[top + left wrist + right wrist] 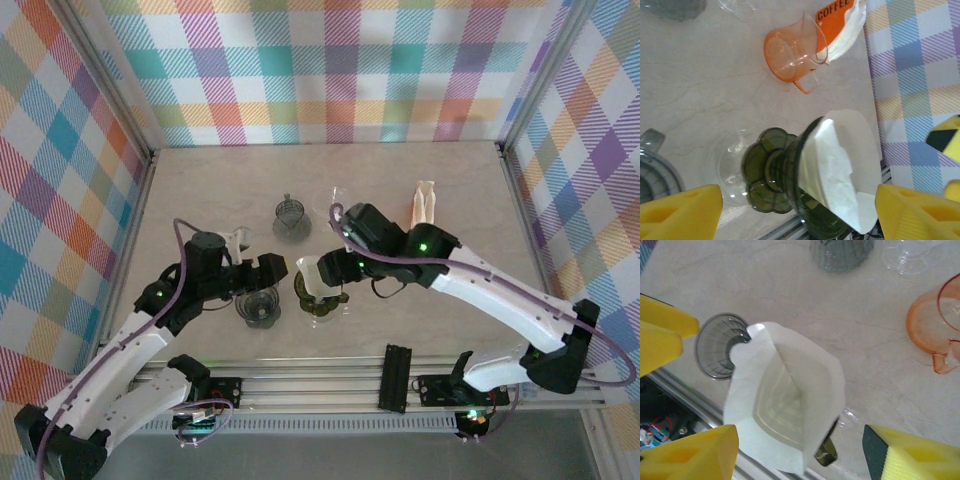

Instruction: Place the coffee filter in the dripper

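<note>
Tabletop (200, 190), near edge: green dripper (322, 302) holding the paper filter (790, 395).
The right claw (800, 435), jaws apart and empty, hangs directly above the filter, whose cone stands mouth upward. The left claw (797, 200), also apart, sits just left.

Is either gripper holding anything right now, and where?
Nothing is held: left gripper and right gripper stand open; the filter sits in the green dripper.
</note>
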